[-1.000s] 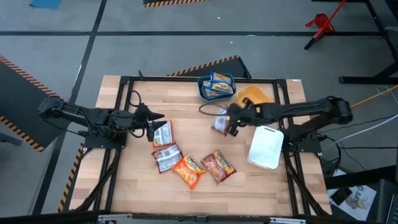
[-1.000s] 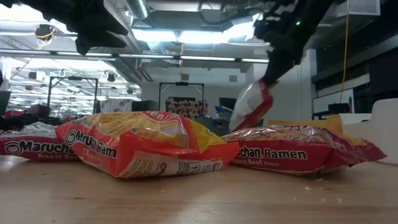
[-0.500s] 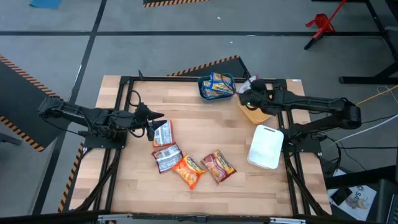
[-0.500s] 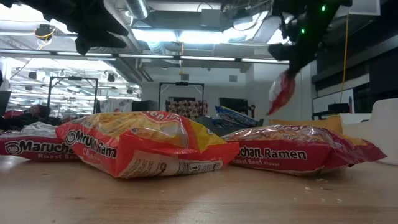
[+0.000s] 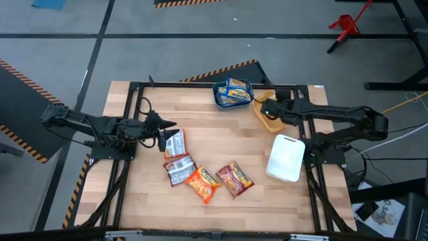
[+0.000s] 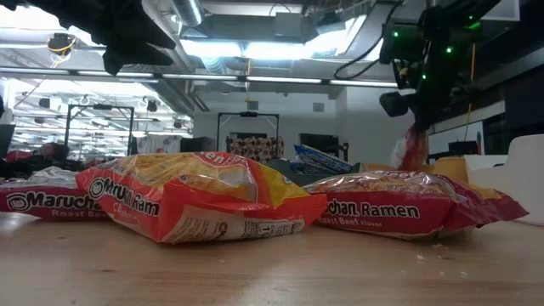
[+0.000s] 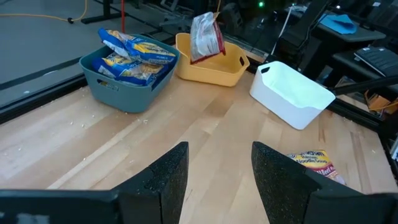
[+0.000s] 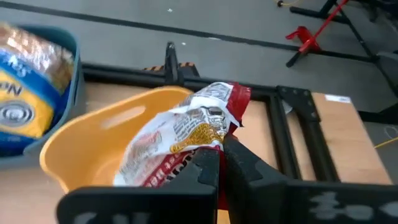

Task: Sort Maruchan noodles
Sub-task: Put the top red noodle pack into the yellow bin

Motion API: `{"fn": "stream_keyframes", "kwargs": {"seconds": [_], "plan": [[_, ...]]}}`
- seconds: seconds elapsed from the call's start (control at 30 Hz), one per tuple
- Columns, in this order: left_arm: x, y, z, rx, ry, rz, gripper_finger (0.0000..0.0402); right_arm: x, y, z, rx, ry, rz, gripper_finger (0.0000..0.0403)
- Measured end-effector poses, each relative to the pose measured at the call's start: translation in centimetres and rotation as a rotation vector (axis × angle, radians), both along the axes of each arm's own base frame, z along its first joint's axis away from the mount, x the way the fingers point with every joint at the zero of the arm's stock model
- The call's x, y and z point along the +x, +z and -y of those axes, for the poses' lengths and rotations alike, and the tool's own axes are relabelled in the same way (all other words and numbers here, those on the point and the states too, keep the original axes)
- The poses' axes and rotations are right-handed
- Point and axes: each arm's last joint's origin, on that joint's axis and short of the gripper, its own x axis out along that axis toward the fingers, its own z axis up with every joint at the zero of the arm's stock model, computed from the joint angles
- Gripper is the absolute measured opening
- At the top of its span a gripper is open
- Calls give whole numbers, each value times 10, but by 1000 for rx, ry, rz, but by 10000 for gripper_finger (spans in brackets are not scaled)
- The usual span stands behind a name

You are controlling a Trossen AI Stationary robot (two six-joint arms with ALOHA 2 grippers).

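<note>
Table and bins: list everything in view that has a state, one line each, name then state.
Right pincer: shut on a red-and-white noodle packet, hanging over the yellow bin.
Left pincer: open, empty, above the table.
Teal bin: holds blue-and-yellow packets.
White bin: nothing visible inside.
Four packets: lying flat on the table, unsorted.

Red-and-silver noodle packet (image 8: 180, 143), yellow-orange bin (image 7: 214, 67), teal bin (image 7: 124, 84), white bin (image 7: 292, 96).
</note>
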Motion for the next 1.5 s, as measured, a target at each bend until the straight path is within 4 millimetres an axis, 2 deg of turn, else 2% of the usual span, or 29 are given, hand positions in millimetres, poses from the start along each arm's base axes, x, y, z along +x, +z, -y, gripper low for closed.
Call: {"fn": "stream_keyframes", "kwargs": {"seconds": [0.13,0.27,0.43,0.6,0.9,1.1,1.3,1.5], "plan": [[0,0,0,0,1,1,170,-2,-9,-1,15,18,-23,0],[0,0,0,-1,1,0,170,1,-7,1,-55,32,-48,0],[0,0,0,0,0,0,170,7,-6,2,20,260,-206,0],[0,0,0,0,1,0,170,6,-5,-1,95,559,-447,0],[0,0,0,9,0,-3,170,3,27,-3,159,876,-824,0],[0,0,0,28,0,-10,170,-3,34,-3,179,931,-1056,0],[0,0,-1,38,10,-12,170,-5,19,0,310,947,-1309,0],[-1,-1,-1,43,19,-19,170,4,2,3,394,964,-1451,0]]}}
